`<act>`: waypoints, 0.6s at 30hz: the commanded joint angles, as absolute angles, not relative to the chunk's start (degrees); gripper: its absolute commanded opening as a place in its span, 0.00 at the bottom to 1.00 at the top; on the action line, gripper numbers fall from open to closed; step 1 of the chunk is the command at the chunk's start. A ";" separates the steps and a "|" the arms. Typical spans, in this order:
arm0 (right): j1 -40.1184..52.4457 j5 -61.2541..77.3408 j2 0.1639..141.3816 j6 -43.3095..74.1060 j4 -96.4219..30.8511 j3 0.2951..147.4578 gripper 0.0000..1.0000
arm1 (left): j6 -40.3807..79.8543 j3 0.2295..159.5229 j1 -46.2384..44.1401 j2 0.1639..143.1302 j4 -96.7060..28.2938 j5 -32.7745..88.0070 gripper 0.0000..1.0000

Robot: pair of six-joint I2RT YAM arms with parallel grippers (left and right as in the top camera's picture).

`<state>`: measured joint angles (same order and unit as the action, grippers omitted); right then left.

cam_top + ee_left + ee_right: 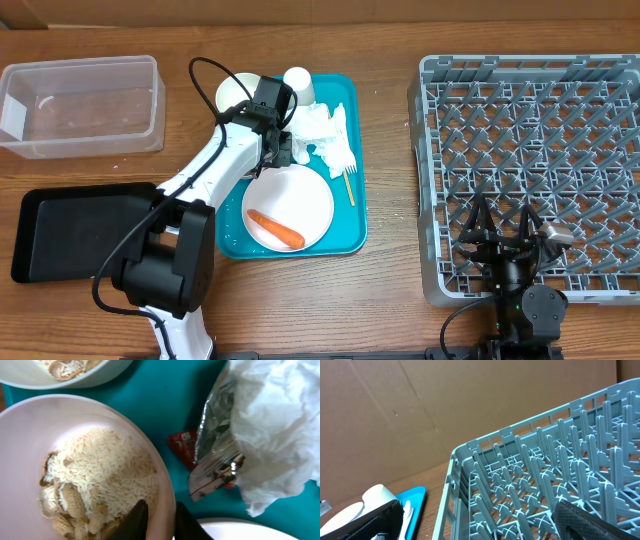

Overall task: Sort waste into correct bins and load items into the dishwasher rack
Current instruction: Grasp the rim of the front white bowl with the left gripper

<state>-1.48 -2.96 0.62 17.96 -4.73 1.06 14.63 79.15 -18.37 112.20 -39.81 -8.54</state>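
My left gripper [161, 512] is shut on the rim of a pinkish bowl [100, 475] holding rice and beige scraps, one finger inside and one outside. In the overhead view this gripper [280, 148] hangs over the teal tray [350, 235] and hides that bowl. Another white bowl [238, 92] and a cup [298, 82] stand behind it. The plate [300, 195] carries an orange carrot [275, 229]. A crumpled napkin [280, 425] lies by a red scrap [182, 445]. My right gripper [505, 240] is open over the grey rack's [540, 120] front left corner.
A clear tub [80, 105] stands at the back left and a black tray [80, 230] at the front left. A white fork [345, 160] and a thin wooden stick [348, 188] lie on the teal tray's right side.
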 commanded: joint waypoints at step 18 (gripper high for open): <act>-1.63 -2.90 0.16 17.56 -4.47 0.45 1.00 | 14.15 92.79 -18.46 112.57 -52.71 -7.38 0.04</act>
